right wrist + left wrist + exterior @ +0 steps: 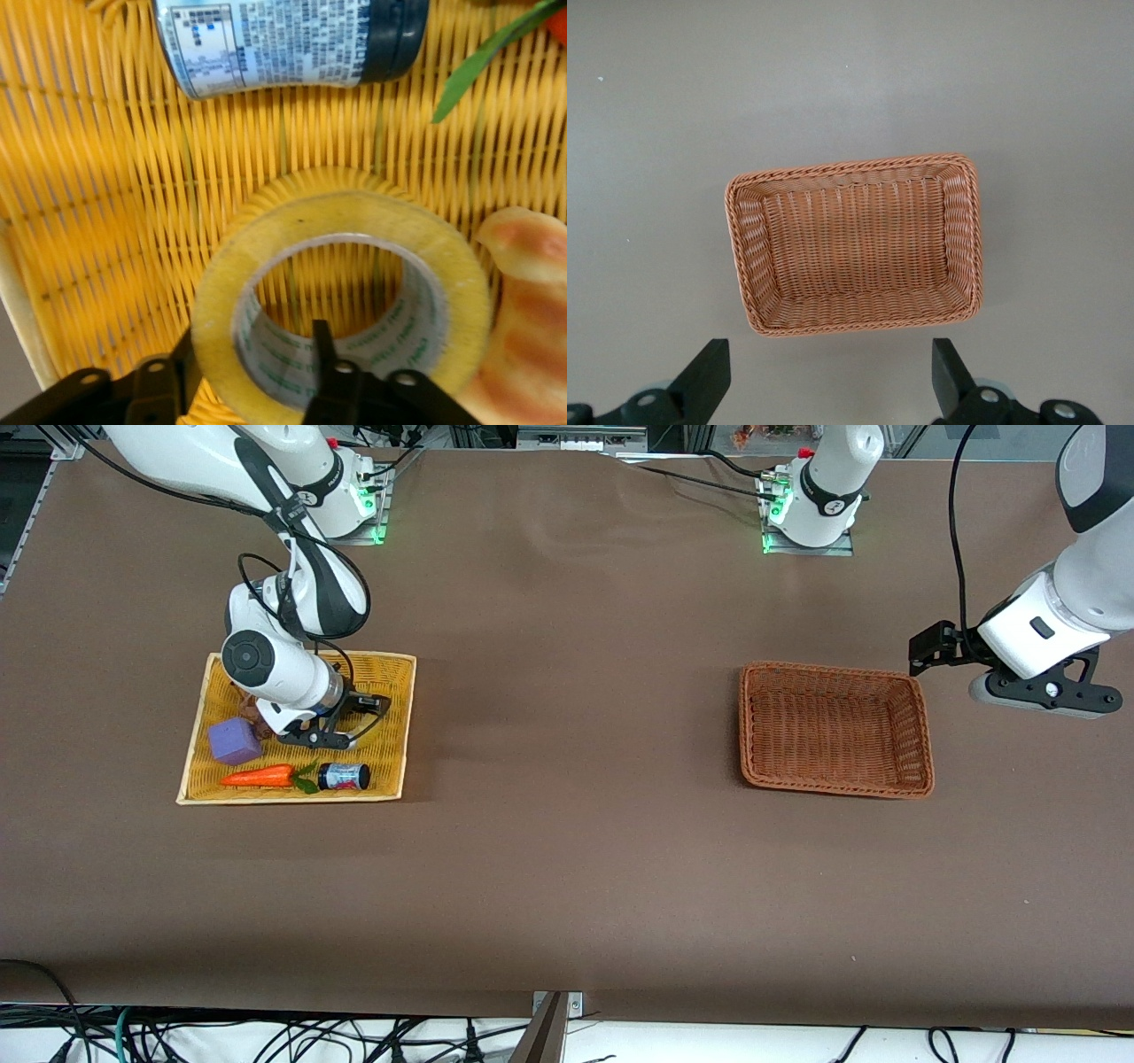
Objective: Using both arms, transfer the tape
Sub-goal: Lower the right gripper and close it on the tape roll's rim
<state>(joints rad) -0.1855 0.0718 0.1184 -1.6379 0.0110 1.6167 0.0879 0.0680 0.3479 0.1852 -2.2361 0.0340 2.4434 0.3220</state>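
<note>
tape point(341, 292): yellowish translucent ring, wide round hole, pale printed core; lies flat in yellow tray point(390, 717).
right tool point(252, 376): down in tray; 1 finger in the hole, 1 outside the ring, closing onto the ring wall.
tray room: tight; jar point(292, 40), croissant toy point(523, 328) touching ring, carrot point(259, 777), purple block point(235, 741) near.
left tool point(828, 381): fingers wide apart, holding nothing; waits above worktop point(576, 824) just beside brown basket point(921, 726).
mid worktop: open betw. tray & basket.
</note>
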